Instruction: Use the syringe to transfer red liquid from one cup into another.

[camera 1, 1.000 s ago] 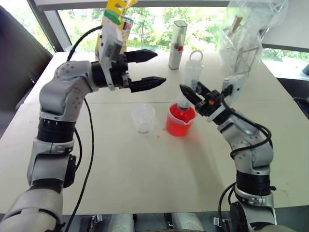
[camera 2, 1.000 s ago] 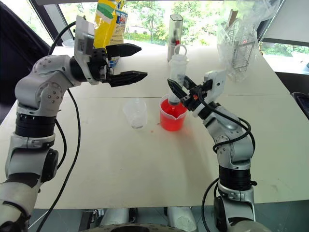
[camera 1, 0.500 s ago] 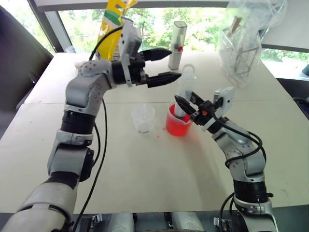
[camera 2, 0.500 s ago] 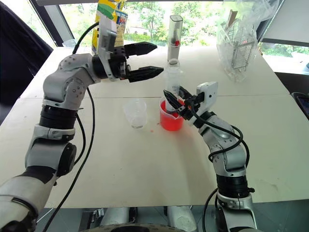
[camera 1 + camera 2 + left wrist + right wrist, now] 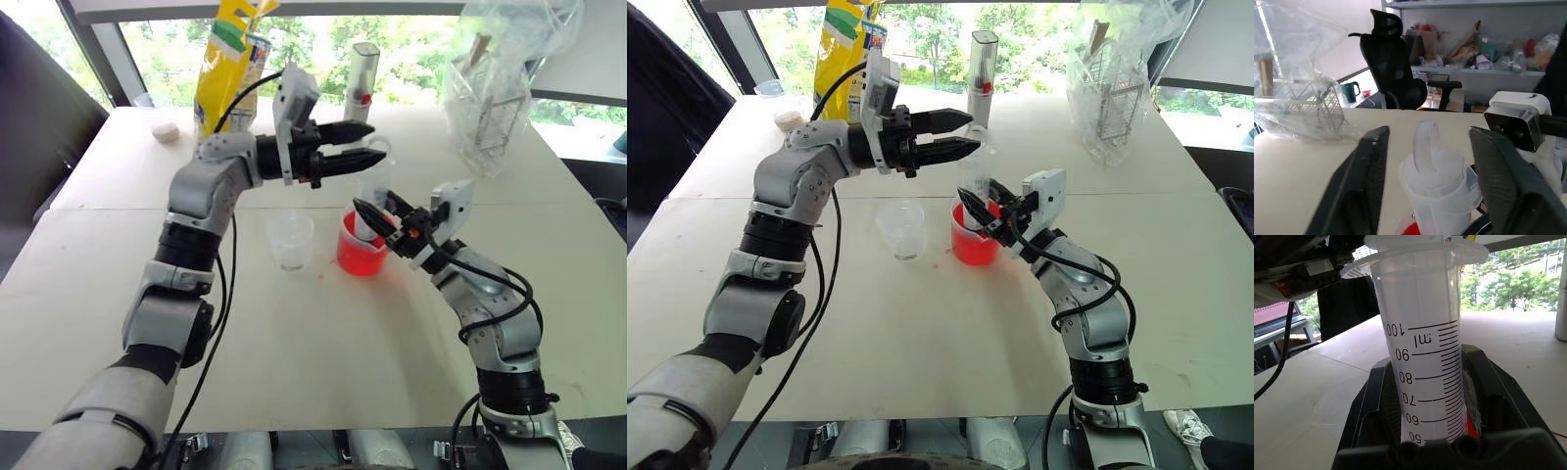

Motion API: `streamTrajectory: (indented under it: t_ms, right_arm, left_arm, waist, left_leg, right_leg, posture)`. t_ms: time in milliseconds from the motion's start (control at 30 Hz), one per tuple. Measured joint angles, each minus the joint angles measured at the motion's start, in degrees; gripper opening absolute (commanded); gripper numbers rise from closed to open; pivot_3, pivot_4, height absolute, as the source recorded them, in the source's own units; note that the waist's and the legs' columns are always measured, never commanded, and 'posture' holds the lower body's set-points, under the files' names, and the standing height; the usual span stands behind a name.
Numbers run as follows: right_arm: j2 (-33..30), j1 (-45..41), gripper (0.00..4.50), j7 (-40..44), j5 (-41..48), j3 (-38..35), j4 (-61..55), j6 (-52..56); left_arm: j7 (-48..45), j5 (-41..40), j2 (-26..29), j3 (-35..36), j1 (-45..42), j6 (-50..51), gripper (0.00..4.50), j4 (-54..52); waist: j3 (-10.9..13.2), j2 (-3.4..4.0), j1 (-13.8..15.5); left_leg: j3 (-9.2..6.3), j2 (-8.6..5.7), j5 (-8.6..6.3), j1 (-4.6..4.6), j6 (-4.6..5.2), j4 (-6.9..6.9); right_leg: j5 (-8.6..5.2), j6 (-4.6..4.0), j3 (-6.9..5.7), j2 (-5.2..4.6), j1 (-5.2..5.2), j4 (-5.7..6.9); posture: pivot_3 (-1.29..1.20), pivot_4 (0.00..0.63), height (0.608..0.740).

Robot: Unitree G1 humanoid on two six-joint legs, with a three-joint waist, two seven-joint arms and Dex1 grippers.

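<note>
The syringe [image 5: 369,194] stands upright with its tip in the red beaker [image 5: 359,255], which holds the red liquid [image 5: 974,245]. My right gripper [image 5: 377,217] is shut on the barrel just above the beaker rim; the right wrist view shows the printed scale [image 5: 1426,357] between its fingers. My left gripper [image 5: 377,141] reaches in level from the left at the ring-shaped plunger handle [image 5: 1425,146]. Its fingers [image 5: 1365,186] flank the ring with a gap on each side, open. The small clear cup [image 5: 291,240] stands left of the beaker.
A tall silver canister [image 5: 362,90] and a yellow bag [image 5: 230,69] stand at the table's far side. A wire basket in a clear plastic bag [image 5: 487,93] sits at the back right. A few red drops [image 5: 318,275] lie near the beaker.
My left gripper has swung right to the plunger ring and its jaws have narrowed around it. The right gripper keeps hold of the syringe in the beaker and has lowered it deeper.
</note>
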Motion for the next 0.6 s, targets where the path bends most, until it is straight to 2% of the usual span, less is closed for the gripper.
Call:
streamTrajectory:
  t_ms: [67, 100, 600]
  right_arm:
    - [-0.1, 0.0, 1.35, 0.0, 0.0, 0.1, 0.0, 0.0]
    - [-0.2, 0.0, 1.35, 0.0, 0.0, 0.2, 0.0, 0.0]
    - [-0.6, -0.1, 1.35, 0.2, 0.1, 0.3, -0.5, -0.5]
  left_arm:
    - [-0.1, 0.1, -0.1, 0.0, 0.0, 0.0, 0.28, 0.2]
    - [-0.1, 0.1, -0.1, 0.1, 0.0, 0.0, 0.02, 0.3]
    - [-0.2, 0.2, 0.0, 0.3, -1.8, 0.5, 0.02, 1.7]
  waist:
    - [0.0, 0.0, 0.0]
    - [0.0, 0.0, 0.0]
    - [0.0, 0.0, 0.1]
  left_leg:
    - [0.0, 0.0, 0.0, 0.0, 0.0, 0.0]
    - [0.0, 0.0, 0.0, 0.0, 0.0, 0.0]
    - [0.0, -0.01, 0.0, -0.02, 0.0, 0.01]
  right_leg:
    - [0.0, 0.0, 0.0, 0.0, 0.0, 0.0]
    - [0.0, 0.0, 0.0, 0.0, 0.0, 0.0]
    - [0.0, 0.0, -0.02, 0.0, 0.0, 0.0]
  posture:
    - [0.0, 0.15, 0.74]
    - [0.0, 0.15, 0.74]
    - [0.0, 0.15, 0.74]
